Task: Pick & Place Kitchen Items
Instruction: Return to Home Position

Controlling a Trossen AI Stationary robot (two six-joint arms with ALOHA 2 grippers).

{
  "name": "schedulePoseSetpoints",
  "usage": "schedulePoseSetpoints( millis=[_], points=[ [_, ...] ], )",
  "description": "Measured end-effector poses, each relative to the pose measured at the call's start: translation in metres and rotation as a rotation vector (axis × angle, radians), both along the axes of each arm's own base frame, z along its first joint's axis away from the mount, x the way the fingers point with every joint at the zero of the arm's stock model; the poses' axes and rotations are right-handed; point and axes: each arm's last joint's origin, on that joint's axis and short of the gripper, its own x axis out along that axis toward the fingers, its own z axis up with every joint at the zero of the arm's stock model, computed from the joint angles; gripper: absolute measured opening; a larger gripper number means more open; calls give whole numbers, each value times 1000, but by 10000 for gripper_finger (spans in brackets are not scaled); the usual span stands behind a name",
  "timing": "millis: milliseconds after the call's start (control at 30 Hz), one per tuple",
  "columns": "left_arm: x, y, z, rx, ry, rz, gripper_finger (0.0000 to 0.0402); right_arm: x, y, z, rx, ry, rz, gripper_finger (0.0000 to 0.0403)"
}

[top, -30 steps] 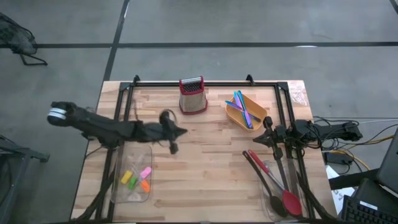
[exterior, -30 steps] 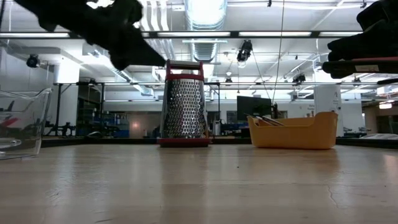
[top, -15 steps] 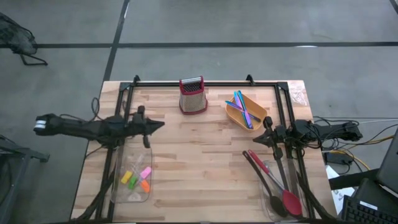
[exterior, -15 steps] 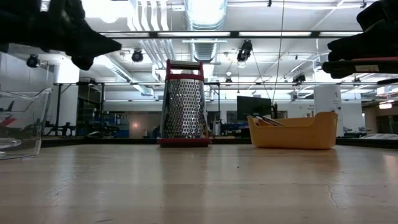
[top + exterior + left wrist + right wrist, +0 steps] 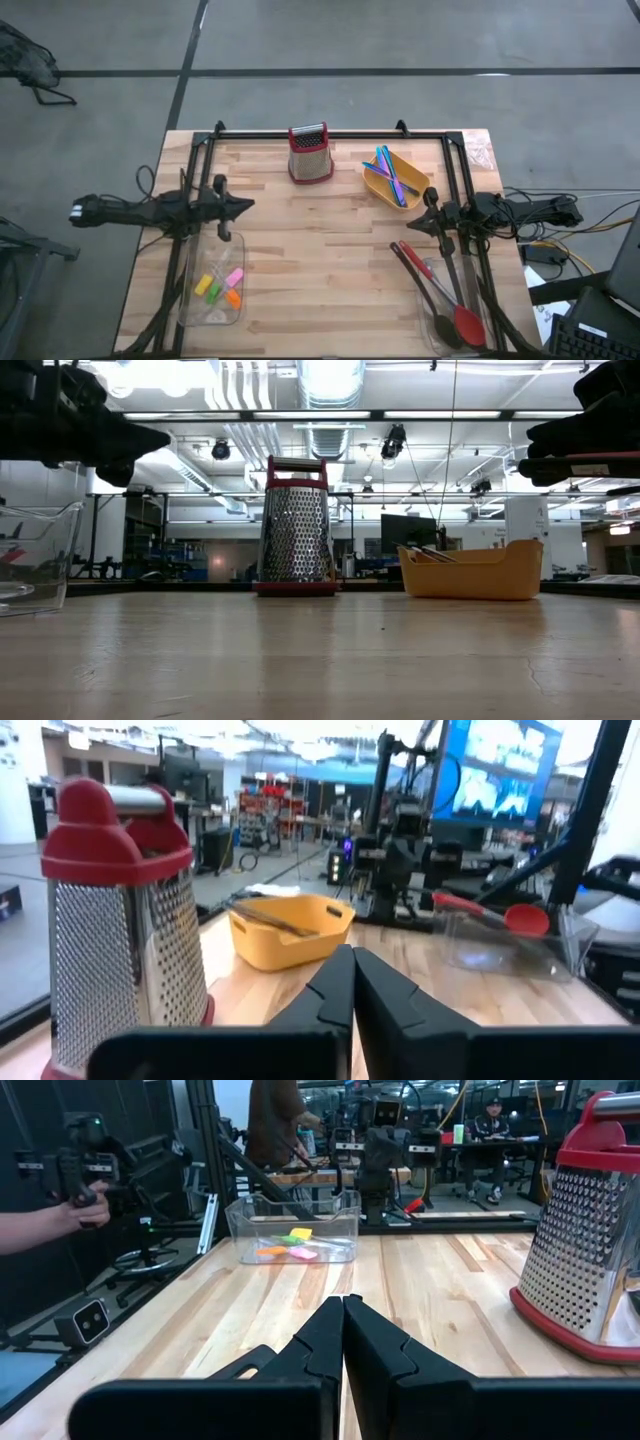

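Jaws on the left gripper (image 5: 246, 206) and right gripper (image 5: 412, 227) were clenched, empty. Coloured pieces (image 5: 220, 285) lay in the left bin (image 5: 215, 312), spoons (image 5: 447, 300) in the right bin (image 5: 428, 268); sorting looked finished, with only parking the arms left.

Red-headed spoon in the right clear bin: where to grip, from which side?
Probably the handle's free end, from above: the red-headed spoon lies slanted, head inside the clear bin beside the black spoons, handle sticking out over the rim, in the open.

Grey concrete floor (image 5: 400, 40), ceiling strip lights (image 5: 500, 414) (ducts (image 5: 324, 390) overhead)
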Motion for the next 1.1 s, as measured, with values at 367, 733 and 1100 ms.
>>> schedulePoseSetpoints(
  millis=[367,733,1100],
  points=[
    [-3,1,-6,25,0,46,20,0,0,0,0,0,0,9],
    [-2,1,-8,-209,-34,39,16,0,0,0,0,0,0,9],
    [-2,1,-8,-208,-32,39,25,0,0,0,0,0,0,9]
  ],
)
